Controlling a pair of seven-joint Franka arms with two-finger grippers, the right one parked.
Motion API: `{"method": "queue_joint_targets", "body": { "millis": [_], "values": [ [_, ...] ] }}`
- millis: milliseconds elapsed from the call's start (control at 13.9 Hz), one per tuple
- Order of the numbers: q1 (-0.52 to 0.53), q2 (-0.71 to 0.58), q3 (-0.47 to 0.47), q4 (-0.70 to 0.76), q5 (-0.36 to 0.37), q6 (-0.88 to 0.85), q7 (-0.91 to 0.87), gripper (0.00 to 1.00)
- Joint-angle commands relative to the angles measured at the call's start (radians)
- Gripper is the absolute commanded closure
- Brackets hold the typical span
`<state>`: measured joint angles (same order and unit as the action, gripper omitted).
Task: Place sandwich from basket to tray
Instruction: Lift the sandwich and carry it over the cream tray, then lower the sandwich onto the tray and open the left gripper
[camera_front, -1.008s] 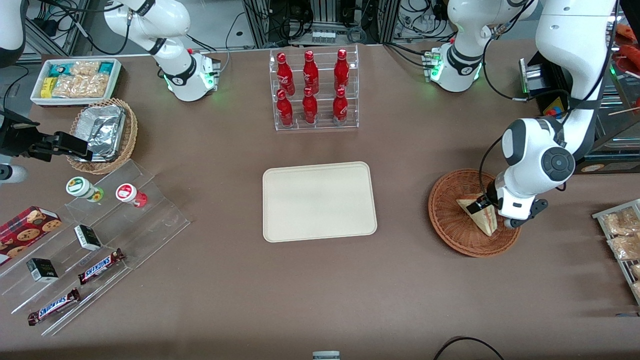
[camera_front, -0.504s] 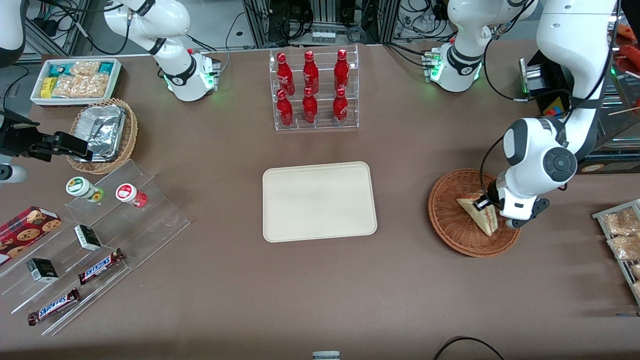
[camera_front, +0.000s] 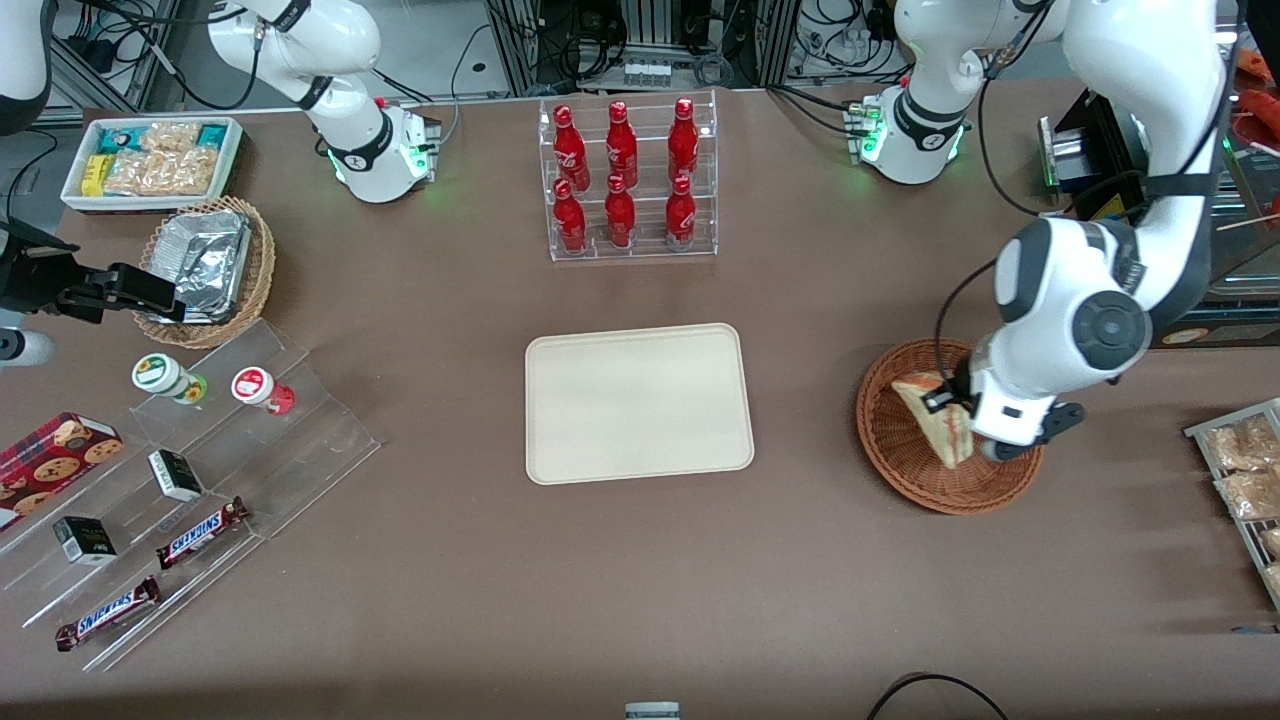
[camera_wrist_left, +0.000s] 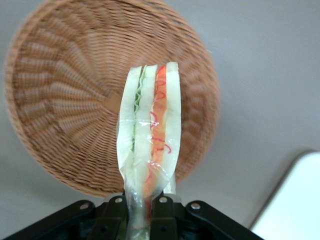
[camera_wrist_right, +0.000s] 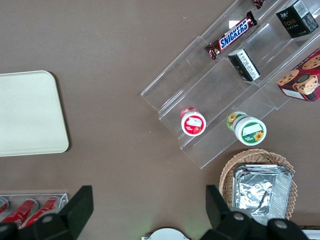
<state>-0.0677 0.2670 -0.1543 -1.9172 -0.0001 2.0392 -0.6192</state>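
Brown worktop (camera_front: 820, 560) carries everything; at its middle lies the cream tray (camera_front: 638, 403), bare, well apart from the reddish wicker basket (camera_front: 905, 455) toward the working arm's end. Above that basket hangs the left arm's gripper (camera_front: 950, 402), its jaws pinching one end of the wrapped sandwich (camera_front: 938, 420), which the wrist view shows clear of the weave, cut edge with red and green layers facing the camera. The step in hand looks to be the lift and carry. To do it well, I judge the wedge should rise enough to clear the basket rim before any sideways travel, since its free end hangs unsupported and the film wrap (camera_wrist_left: 131, 175) could slip. A level, unhurried carry toward the tray's centre, then a low release, would suit.
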Motion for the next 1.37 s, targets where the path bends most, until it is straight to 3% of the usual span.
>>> {"method": "queue_joint_targets", "body": {
  "millis": [0, 792, 1296],
  "values": [
    [-0.088, 0.011, 0.006, 0.023, 0.012, -0.013, -0.001, 1.00],
    [-0.461, 0.266, 0.006, 0.328, 0.014, -0.024, -0.163, 1.00],
    [-0.587, 0.466, 0.007, 0.562, 0.011, -0.025, -0.306, 1.00]
  ]
}}
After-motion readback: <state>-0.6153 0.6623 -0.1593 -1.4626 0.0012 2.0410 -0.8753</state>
